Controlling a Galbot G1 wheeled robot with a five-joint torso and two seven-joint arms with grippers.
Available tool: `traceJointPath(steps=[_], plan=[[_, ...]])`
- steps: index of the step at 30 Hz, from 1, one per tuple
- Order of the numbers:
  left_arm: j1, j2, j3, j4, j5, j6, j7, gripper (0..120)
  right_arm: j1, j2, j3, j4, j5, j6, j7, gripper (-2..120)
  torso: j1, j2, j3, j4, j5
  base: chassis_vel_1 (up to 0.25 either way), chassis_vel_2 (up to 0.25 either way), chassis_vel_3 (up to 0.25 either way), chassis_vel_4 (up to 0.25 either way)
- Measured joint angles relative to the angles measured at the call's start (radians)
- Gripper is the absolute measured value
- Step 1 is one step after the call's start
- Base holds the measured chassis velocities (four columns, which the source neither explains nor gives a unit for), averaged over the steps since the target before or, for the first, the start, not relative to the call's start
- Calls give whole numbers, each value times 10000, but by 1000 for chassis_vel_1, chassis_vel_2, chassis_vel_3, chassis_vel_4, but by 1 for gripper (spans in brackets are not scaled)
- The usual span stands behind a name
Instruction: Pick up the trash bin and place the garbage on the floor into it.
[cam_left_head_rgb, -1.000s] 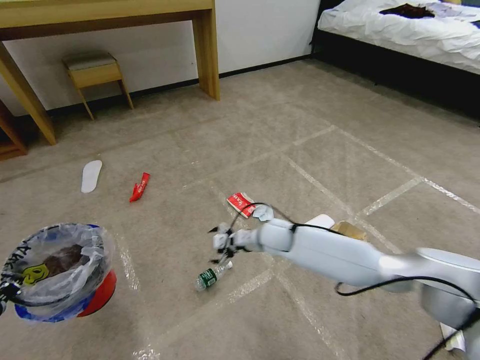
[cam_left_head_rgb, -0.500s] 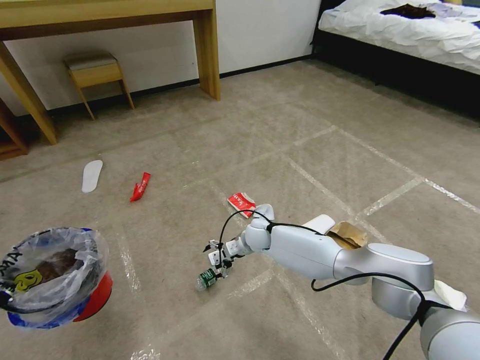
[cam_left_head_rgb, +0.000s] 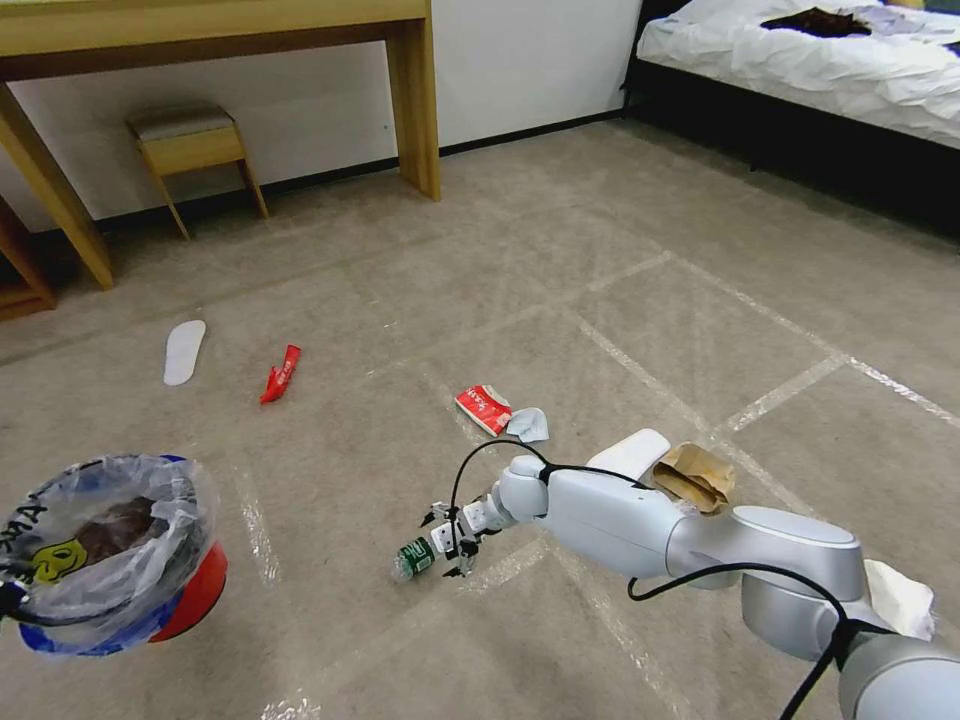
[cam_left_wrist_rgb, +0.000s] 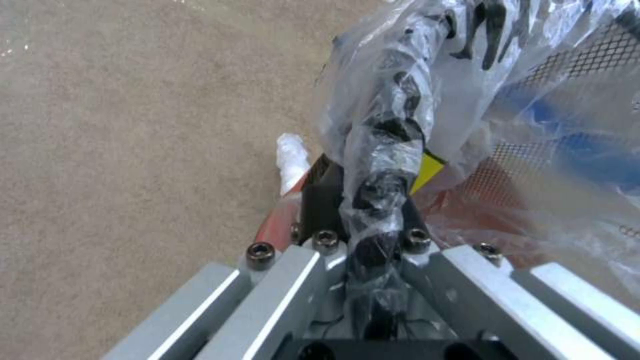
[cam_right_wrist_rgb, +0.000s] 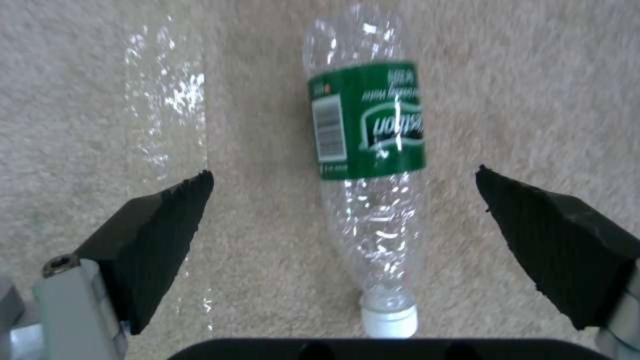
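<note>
You had the right gripper (cam_left_head_rgb: 452, 540) low over the bottle (cam_left_head_rgb: 412, 558), its fingers (cam_right_wrist_rgb: 157, 235) spread wide with the clear green-labelled bottle lying on the carpet (cam_left_head_rgb: 600, 290) between them, touched by neither. In the right wrist view the bottle (cam_right_wrist_rgb: 368, 165) lay lengthwise in the gap, its white cap toward the gripper body, and a strip of worn tape ran along the carpet (cam_right_wrist_rgb: 547, 90) just beside one finger.

Your left gripper (cam_left_wrist_rgb: 373, 240) was clamped on the plastic-lined rim of the trash bin (cam_left_wrist_rgb: 533, 165), a twisted fold of clear bag pinched between its fingers. Taking the bottle as your landmark, the red trash bin (cam_left_head_rgb: 110, 555) hung well to its left, clear of the carpet, with something dark brown inside the bag.

Just beyond the bottle lay a red wrapper (cam_left_head_rgb: 482, 407) touching a light-blue scrap (cam_left_head_rgb: 529, 425). Farther off, beyond and to the left of the bottle, were a second red wrapper (cam_left_head_rgb: 280, 374) and a white slipper (cam_left_head_rgb: 184, 351). To the bottle's right, past your forearm, another white slipper (cam_left_head_rgb: 632, 452) lay against a crumpled brown paper bag (cam_left_head_rgb: 695, 474), and a white tissue (cam_left_head_rgb: 900, 598) lay farther right still.
</note>
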Motion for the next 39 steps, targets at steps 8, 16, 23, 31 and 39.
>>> traceJointPath(steps=[8,16,23,31,39], plan=[[-6,-10,15,0,9,-20,17,0,-269,221,42,-502,-8,112,268,98,0,0,0,0,0,0,0,0,0],[7,6,15,0,7,-37,34,0,-462,438,150,-910,-41,332,527,90,0,0,0,0,0,0,0,0,0],[61,21,13,-45,-1,-66,79,0,-701,918,460,-1717,-255,713,880,74,-1,0,0,1,0,0,0,0,0],[102,-11,28,-209,-122,-121,125,0,-929,1046,565,-1916,-310,824,1289,67,0,0,0,0,0,0,0,0,0],[102,-53,44,-313,-371,-127,122,0,-953,1142,592,-2091,-408,914,1364,73,0,0,0,1,0,0,0,0,0]])
